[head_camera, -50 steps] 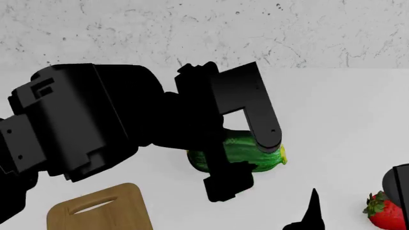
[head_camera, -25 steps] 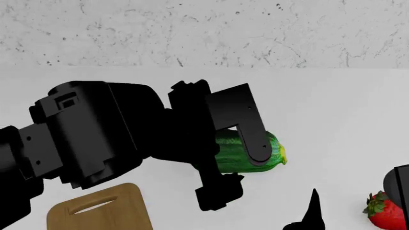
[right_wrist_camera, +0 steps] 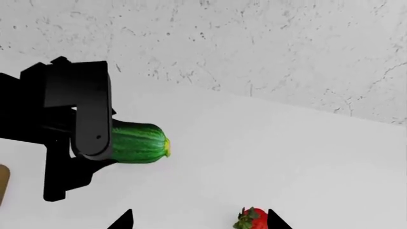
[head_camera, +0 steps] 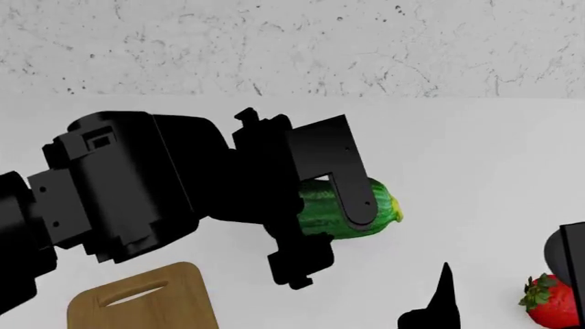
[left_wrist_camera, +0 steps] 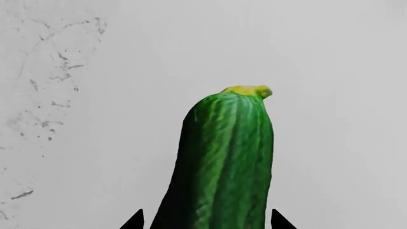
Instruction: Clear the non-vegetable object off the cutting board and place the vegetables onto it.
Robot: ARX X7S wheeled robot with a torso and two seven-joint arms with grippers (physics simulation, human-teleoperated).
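Observation:
The dark-green zucchini with a yellow tip hangs just above the white table, and my left gripper is shut on it; in the left wrist view the left gripper has a fingertip on each side of its body. The light-brown cutting board with a slot handle lies at the near left, below my left arm, with nothing on the part that shows. The red strawberry lies on the table at the near right. My right gripper stands open above the table, the strawberry close to one fingertip.
A speckled grey wall runs along the far edge of the white table. My bulky black left arm covers much of the table's left half. A sliver of the board's edge shows in the right wrist view.
My left gripper has drawn back to the left along the zucchini and raised it slightly up and left. The right fingertip shifted a little left; the strawberry and board stayed put.

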